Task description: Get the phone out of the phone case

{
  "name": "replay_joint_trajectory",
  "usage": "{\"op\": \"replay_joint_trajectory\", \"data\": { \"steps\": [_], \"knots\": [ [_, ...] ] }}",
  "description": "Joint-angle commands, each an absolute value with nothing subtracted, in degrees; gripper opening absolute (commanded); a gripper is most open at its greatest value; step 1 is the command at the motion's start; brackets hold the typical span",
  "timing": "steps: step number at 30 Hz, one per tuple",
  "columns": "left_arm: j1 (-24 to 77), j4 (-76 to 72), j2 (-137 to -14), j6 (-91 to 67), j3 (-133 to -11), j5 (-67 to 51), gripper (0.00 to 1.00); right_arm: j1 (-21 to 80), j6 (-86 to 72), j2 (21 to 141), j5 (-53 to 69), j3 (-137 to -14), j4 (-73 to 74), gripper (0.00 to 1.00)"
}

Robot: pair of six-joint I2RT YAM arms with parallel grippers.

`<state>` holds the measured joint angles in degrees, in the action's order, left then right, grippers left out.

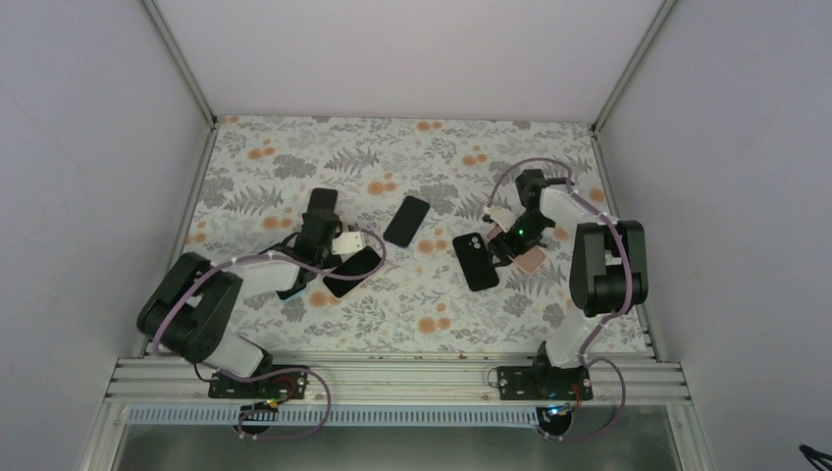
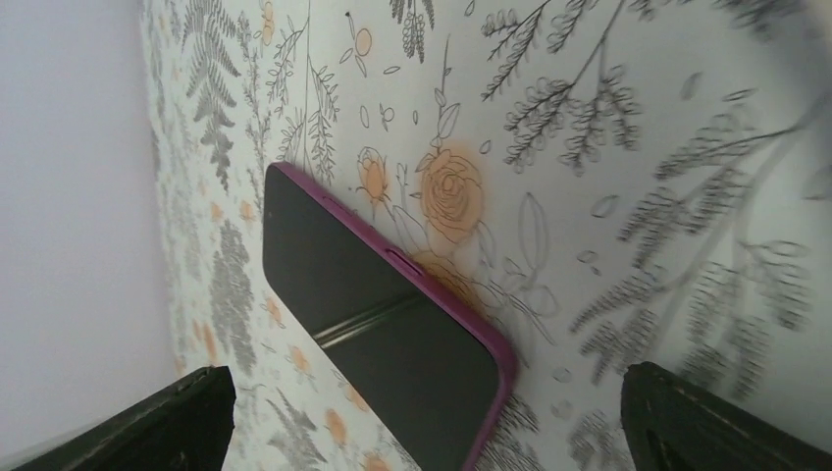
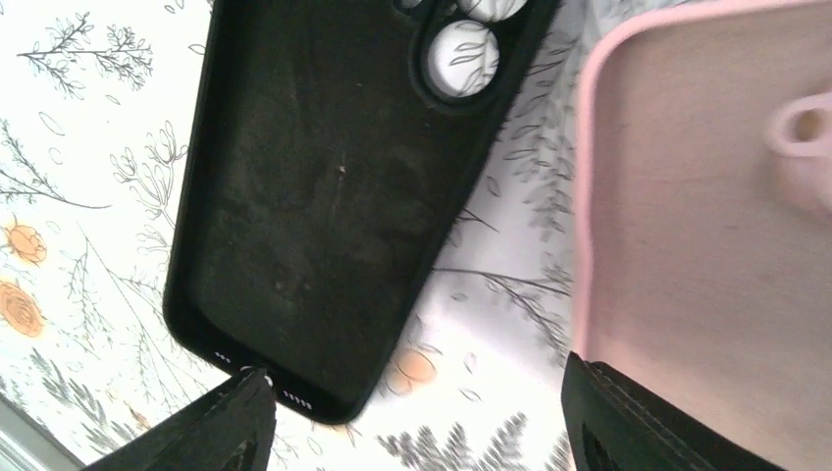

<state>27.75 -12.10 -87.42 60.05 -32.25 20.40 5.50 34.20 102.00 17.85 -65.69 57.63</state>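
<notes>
The left tool (image 2: pixel 427 378) is opened wide and holds nothing. Its two dark fingers (image 2: pixel 167 422) stand at the lower corners of the left wrist view, one on each side of the phone (image 2: pixel 383 324). Neither finger touches the phone there. The phone lies flat on the flowered desk (image 2: pixel 638 147) with its dark screen up, and it is in no case; its own purple frame runs along its long edge and around one corner. In the top view this phone lies just beside the left tool, on the left half of the desk.

The right tool (image 3: pixel 417 373) is also released and grips nothing. Between its fingers lies a black case (image 3: pixel 324 216), empty, with the desk pattern showing through its camera holes. One fingertip is at the lower edge of this black case; I cannot tell if it touches. The other finger is in front of the left edge of a pink case (image 3: pixel 706 226), which lies just beside the black one.

A second phone (image 1: pixel 407 221), without any case, lies on the desk between the two arms.
</notes>
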Motion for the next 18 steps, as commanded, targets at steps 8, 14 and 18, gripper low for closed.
{"op": "replay_joint_trajectory", "data": {
  "steps": [8,14,18],
  "knots": [
    [27.3,22.9,-70.2,55.7,-40.9,9.1,0.98,17.5,35.4,89.2,16.1,-72.3,65.3,0.77],
    [26.6,28.7,-70.6,54.6,-42.2,5.2,0.42,26.1,31.4,95.6,24.2,-74.0,62.7,0.04],
    [26.2,28.6,-73.4,53.4,-40.2,3.9,0.02,31.3,35.3,100.2,31.4,-73.2,61.0,0.04]
  ]
}}
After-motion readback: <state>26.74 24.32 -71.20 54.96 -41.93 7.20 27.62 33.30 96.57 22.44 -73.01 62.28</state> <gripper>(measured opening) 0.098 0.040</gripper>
